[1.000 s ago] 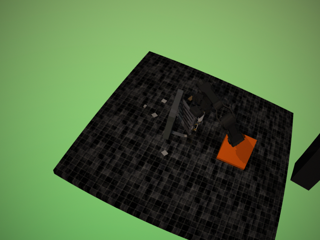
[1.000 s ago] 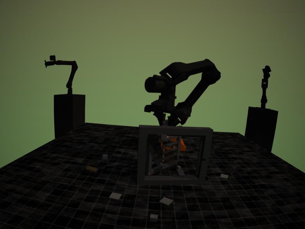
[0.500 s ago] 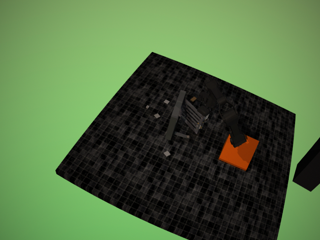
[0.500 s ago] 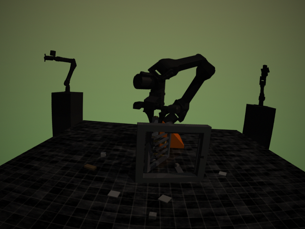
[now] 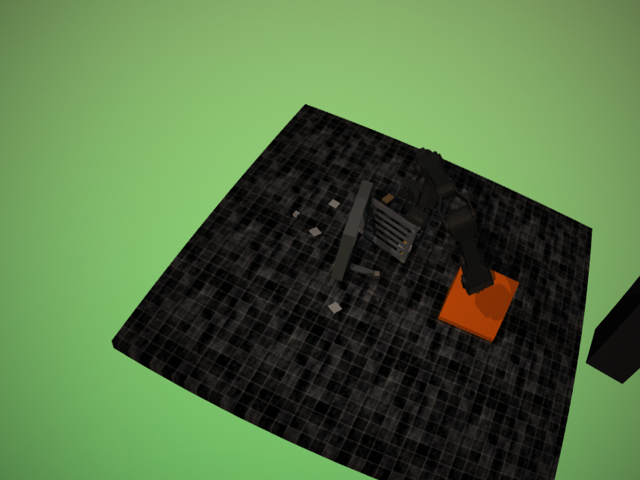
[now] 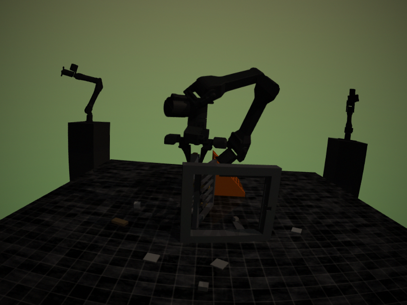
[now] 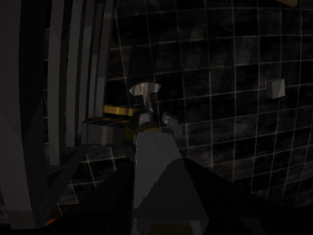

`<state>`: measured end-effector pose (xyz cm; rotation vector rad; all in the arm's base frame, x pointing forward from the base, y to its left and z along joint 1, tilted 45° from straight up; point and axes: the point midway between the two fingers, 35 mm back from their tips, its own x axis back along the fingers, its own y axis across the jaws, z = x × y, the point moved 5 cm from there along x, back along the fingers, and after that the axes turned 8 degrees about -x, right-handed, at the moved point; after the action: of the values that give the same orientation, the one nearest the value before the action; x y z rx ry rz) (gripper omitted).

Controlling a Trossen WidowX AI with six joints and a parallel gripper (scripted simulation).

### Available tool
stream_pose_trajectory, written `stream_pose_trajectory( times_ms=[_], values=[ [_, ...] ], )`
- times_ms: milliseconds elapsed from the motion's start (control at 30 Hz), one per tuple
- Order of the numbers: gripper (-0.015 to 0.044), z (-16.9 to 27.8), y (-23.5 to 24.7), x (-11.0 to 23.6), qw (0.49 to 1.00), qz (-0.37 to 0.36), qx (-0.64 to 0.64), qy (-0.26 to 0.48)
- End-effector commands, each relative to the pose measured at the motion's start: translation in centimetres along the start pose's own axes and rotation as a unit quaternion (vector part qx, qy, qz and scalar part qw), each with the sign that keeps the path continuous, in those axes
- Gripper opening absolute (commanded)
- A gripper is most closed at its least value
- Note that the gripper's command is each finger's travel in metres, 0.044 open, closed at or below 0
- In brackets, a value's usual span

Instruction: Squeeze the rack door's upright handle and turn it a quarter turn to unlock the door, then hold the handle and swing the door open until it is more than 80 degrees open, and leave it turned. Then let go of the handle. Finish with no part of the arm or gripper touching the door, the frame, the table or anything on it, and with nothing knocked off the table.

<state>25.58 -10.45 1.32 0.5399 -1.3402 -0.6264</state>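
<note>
The grey frame [image 5: 356, 214] [image 6: 230, 168] stands upright on the dark table [image 5: 232, 330] [image 6: 65, 272]. The slatted door [image 5: 389, 248] [image 6: 205, 213] [image 7: 10, 111] stands swung out from it, roughly at a right angle; the exact angle is hard to tell. My gripper [image 6: 195, 158] [image 7: 156, 167] is above the door's free edge, pointing down, and is shut on the grey upright handle [image 7: 156, 177]. In the top view the arm hides the fingertips. How far the handle is turned cannot be told clearly.
A brown block [image 5: 387, 198] [image 6: 120, 221] and a small cube [image 6: 137, 205] [image 7: 274, 89] lie on the door's hinge side. White tiles [image 5: 315, 231] [image 6: 219, 263] lie around the frame. A grey elongated piece [image 5: 362, 269] [image 6: 238, 225] lies near the frame's other end. The orange base [image 5: 460, 309] is under the arm.
</note>
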Motion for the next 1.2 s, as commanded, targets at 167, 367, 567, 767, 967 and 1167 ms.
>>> stream_pose_trajectory(
  times_ms=[167,367,567,767,967,1167],
  values=[
    [0.0021,-0.9,-2.3,0.0,0.997,0.002,0.082,0.0],
    [0.0021,-1.6,-3.7,0.0,0.992,0.002,0.128,0.0],
    [0.0021,-2.4,-5.0,0.1,0.985,0.002,0.174,0.0],
    [0.0021,-3.0,-5.9,0.1,0.979,0.003,0.206,0.0],
    [0.0021,-3.0,-5.9,0.1,0.979,0.003,0.206,0.0],
    [0.0021,-3.0,-5.9,0.1,0.979,0.003,0.206,0.0]
  ],
)
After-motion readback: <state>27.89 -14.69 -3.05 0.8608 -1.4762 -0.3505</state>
